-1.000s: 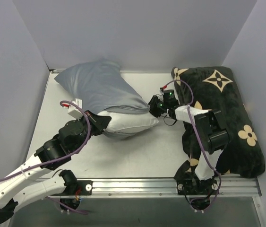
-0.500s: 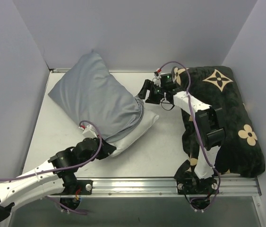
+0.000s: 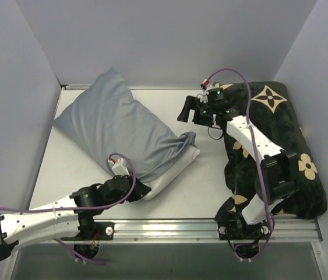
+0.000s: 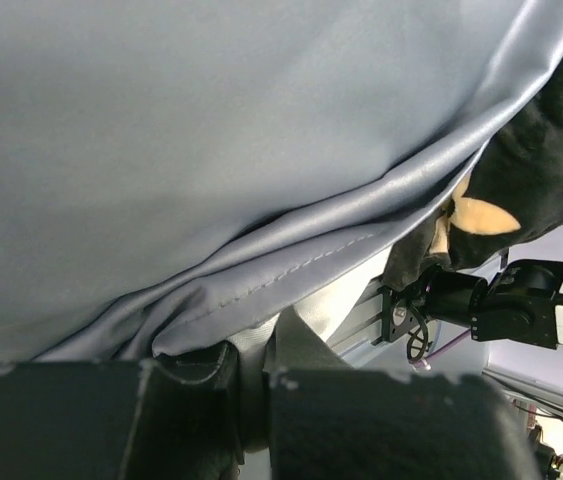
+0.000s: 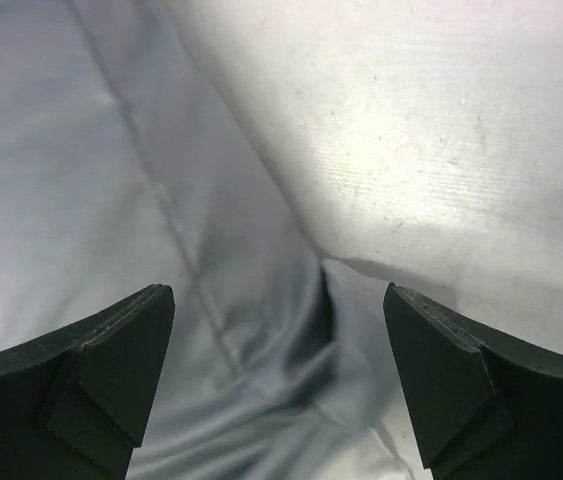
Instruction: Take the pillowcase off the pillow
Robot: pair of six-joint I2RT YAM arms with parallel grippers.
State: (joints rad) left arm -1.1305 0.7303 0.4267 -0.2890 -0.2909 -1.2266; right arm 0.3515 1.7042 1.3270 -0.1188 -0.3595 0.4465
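Top external view: left arm [image 3: 47, 217] lies low, left gripper [image 3: 141, 190] clamped on the pillow [image 3: 174, 169] corner; right gripper [image 3: 185, 109], jaws apart, hovers near the pillowcase [image 3: 117, 125].

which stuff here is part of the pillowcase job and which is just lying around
Part of the job: grey-blue pillowcase; white pillow poking out of it; left tool, shut on the pillow's corner; right tool, open, holding nothing.
Just lying around: black cushion with tan flowers.

pillowcase [image 3: 117, 125]: 1 | pillow [image 3: 174, 170]: 1 | black cushion [image 3: 283, 137]: 1 | table [image 3: 210, 175]: 1 | arms: 2, left arm [image 3: 41, 217] and right arm [image 3: 250, 135] | grippers: 2, left gripper [image 3: 145, 189] and right gripper [image 3: 184, 108]
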